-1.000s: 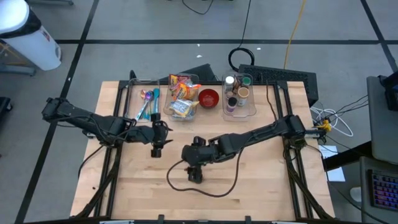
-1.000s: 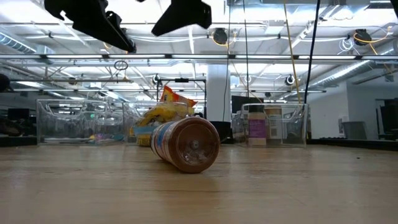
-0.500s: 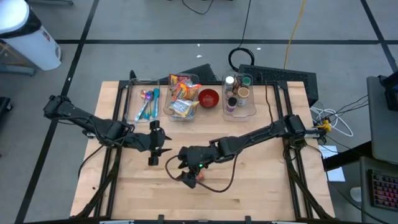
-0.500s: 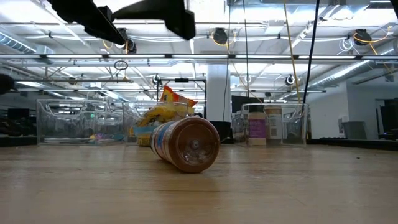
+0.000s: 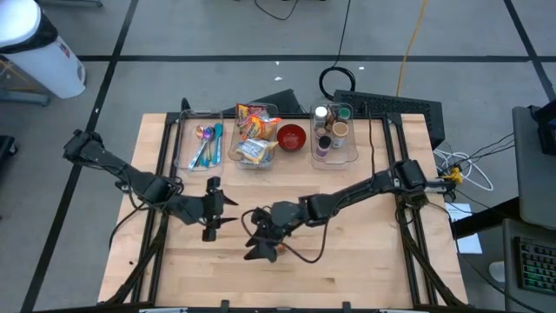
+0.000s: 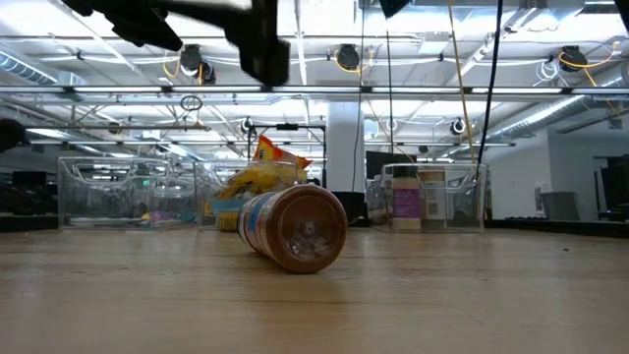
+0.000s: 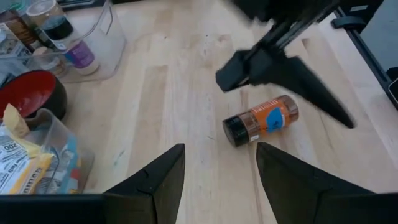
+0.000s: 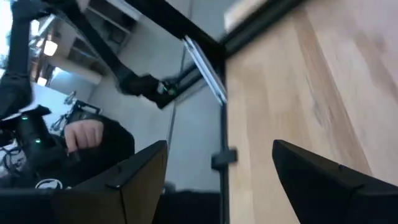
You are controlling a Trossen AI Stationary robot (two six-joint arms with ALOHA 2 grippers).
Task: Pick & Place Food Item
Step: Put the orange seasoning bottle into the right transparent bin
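The jaws of the left gripper [image 7: 219, 180] are held open and empty, aimed at the spice jar [image 7: 261, 121]. The right gripper [image 5: 261, 239] is open and empty too, right above the jar. The jar is lying on its side on the counter [image 5: 365, 252], well apart from the bins. It looks hard, smooth, light and likely to roll, so it is best pinched across its round middle.
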